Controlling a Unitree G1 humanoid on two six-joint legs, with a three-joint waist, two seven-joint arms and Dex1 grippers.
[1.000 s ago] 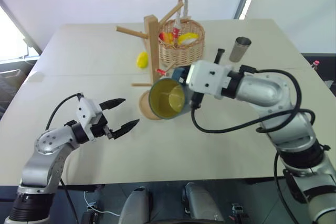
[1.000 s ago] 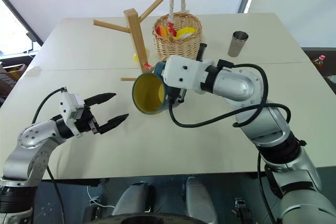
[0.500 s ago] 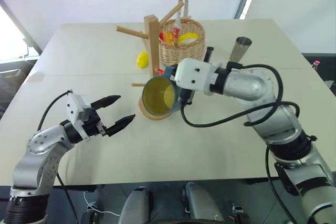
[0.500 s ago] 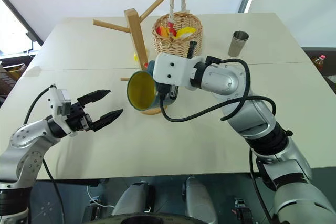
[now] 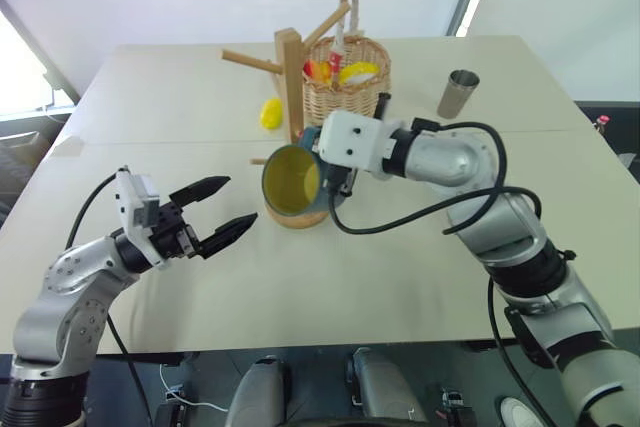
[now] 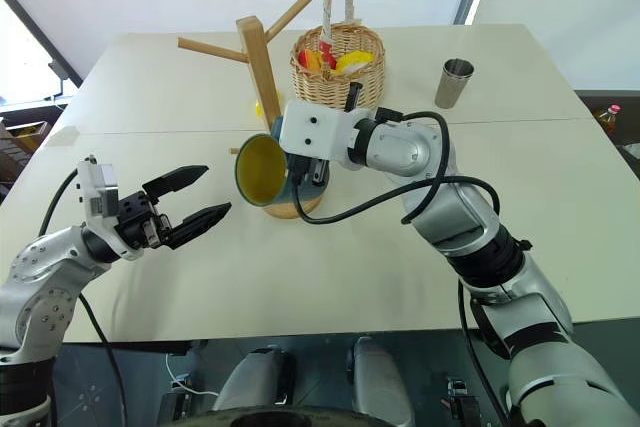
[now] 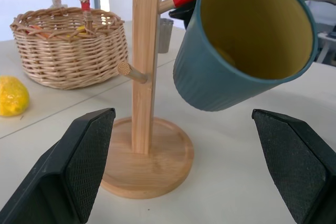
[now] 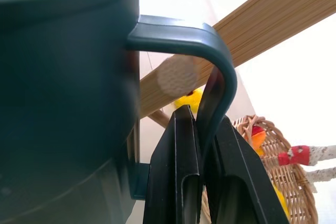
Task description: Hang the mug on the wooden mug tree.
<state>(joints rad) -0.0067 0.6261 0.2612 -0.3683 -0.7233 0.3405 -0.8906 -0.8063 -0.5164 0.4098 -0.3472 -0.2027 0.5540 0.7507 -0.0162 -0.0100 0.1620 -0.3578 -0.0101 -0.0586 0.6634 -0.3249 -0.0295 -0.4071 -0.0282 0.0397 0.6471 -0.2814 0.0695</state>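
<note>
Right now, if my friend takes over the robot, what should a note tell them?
Right gripper: shut on the loop handle of the dark teal-blue ceramic mug with the yellow-green inside, held in the air on its side, mouth toward the left arm, beside the post of the tall light-wood mug tree.
Left gripper: open, empty, hovering over the table apart from the tree.
Done: mug picked up and brought to the tree; a peg end shows inside the handle loop in the right wrist view.
Left: settle the handle onto a peg, let go, pull back.
</note>
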